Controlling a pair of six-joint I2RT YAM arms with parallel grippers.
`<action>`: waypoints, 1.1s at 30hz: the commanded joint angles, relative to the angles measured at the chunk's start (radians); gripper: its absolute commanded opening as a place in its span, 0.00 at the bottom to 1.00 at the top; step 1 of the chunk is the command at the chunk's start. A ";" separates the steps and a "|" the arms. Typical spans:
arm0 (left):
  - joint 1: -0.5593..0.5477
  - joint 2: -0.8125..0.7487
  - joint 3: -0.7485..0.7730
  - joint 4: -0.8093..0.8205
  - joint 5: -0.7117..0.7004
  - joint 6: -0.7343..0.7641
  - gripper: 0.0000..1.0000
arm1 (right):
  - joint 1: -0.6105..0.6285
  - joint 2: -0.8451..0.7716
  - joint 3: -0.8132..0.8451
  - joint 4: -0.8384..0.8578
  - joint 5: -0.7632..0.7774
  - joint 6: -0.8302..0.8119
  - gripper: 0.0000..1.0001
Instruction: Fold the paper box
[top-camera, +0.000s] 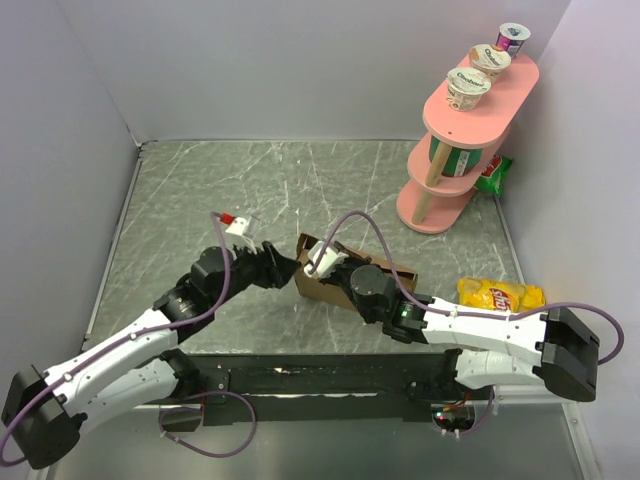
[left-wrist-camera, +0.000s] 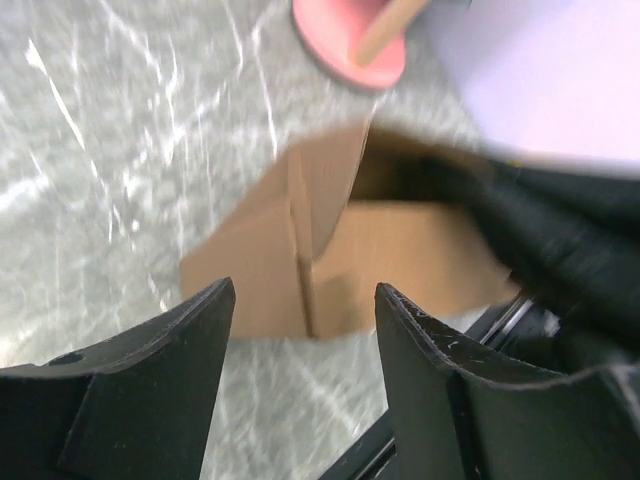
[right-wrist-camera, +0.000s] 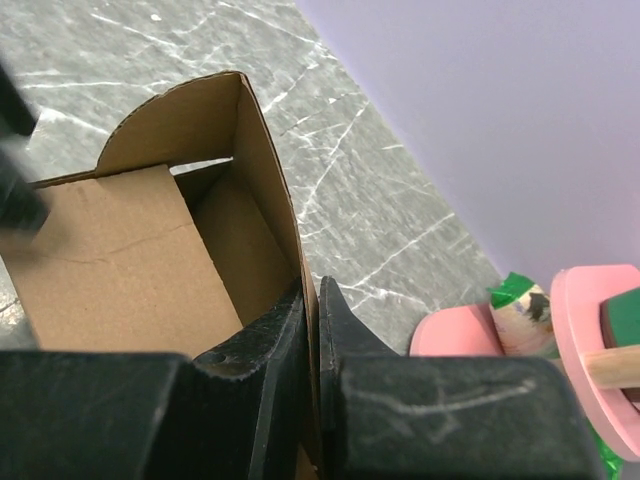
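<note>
The paper box (top-camera: 312, 287) is a brown cardboard box with raised walls, held up above the table's near middle, and my right arm covers part of it. My right gripper (top-camera: 338, 272) reaches into it from the right. In the right wrist view the gripper (right-wrist-camera: 312, 290) is shut on the box's upright side wall (right-wrist-camera: 262, 150), with one finger inside and one outside. My left gripper (top-camera: 287, 268) sits just off the box's left end. In the left wrist view it (left-wrist-camera: 303, 297) stands open with nothing between its fingers, and the box (left-wrist-camera: 400, 250) lies just beyond the tips.
A pink tiered shelf (top-camera: 470, 130) with yogurt cups (top-camera: 468, 88) stands at the back right, and a green packet (top-camera: 493, 172) lies behind it. A yellow chip bag (top-camera: 500, 295) lies right of the box. Pale lavender walls enclose the marbled table (top-camera: 220, 190).
</note>
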 joint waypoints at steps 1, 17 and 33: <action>0.059 -0.019 0.091 0.106 0.031 -0.075 0.64 | 0.037 0.070 -0.039 -0.159 0.020 0.068 0.13; 0.112 -0.021 -0.071 0.218 0.236 -0.041 0.65 | 0.045 0.099 -0.005 -0.209 0.034 0.131 0.12; 0.112 0.163 -0.108 0.424 0.137 -0.069 0.48 | 0.049 0.111 -0.006 -0.229 0.023 0.156 0.11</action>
